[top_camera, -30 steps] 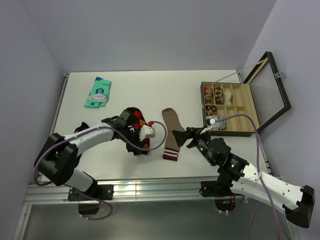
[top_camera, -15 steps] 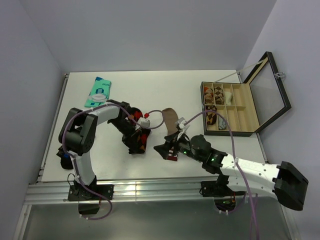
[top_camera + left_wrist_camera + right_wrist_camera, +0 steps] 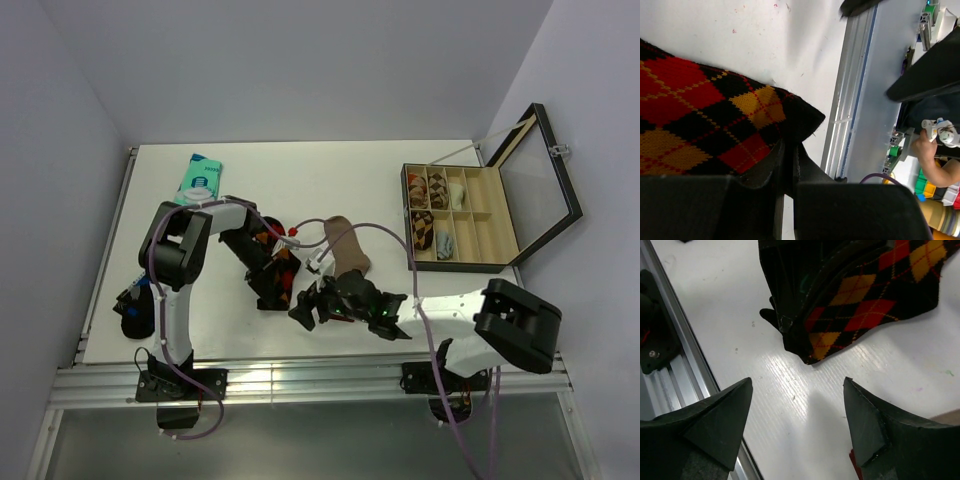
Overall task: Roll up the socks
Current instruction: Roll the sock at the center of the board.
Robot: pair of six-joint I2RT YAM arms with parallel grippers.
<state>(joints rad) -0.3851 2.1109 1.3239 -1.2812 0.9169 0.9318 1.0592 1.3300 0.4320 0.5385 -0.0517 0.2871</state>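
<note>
One white surface (image 3: 300, 165) carries everything. At its 3 o'clock edge sits a compartmented box (image 3: 455, 268), lid raised. Near the middle lies the black argyle sock (image 3: 865, 295), largely hidden from above by the left arm (image 3: 185, 240); the left claw (image 3: 788, 155) is pinched together on its corner. The tan sock (image 3: 345, 245) lies just at its 3 o'clock, near end covered by the right arm (image 3: 450, 305). A teal packet (image 3: 195, 182) rests at 10 o'clock. The right claw (image 3: 797, 385), fingers spread, hovers by the argyle sock's 5 o'clock corner, not touching
</note>
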